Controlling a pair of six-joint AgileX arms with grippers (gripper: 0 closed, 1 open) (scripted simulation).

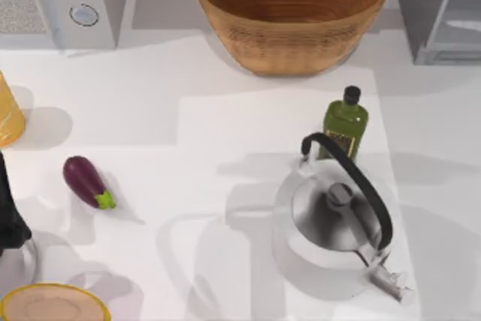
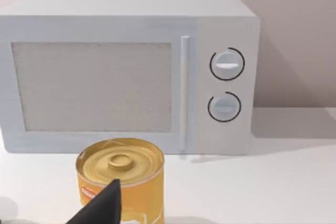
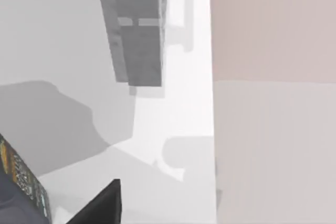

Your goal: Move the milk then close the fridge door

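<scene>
Your left gripper (image 2: 103, 206) hangs low over the table's (image 1: 225, 140) left side, just in front of the yellow can (image 2: 122, 182), with the microwave (image 2: 126, 72) behind it. Your left arm (image 1: 10, 216) stands at the left edge near the eggplant (image 1: 86, 181). Your right gripper (image 3: 104, 203) is over the right side, facing the grey speckled fridge (image 3: 137, 30), which stands in the table's far right corner (image 1: 412, 5). You cannot tell how wide either pair of jaws stands. The green oil bottle (image 1: 345, 127) stands upright just behind the silver kettle (image 1: 336, 219). The wicker basket (image 1: 291, 13) sits at the back, between the microwave and the fridge.
</scene>
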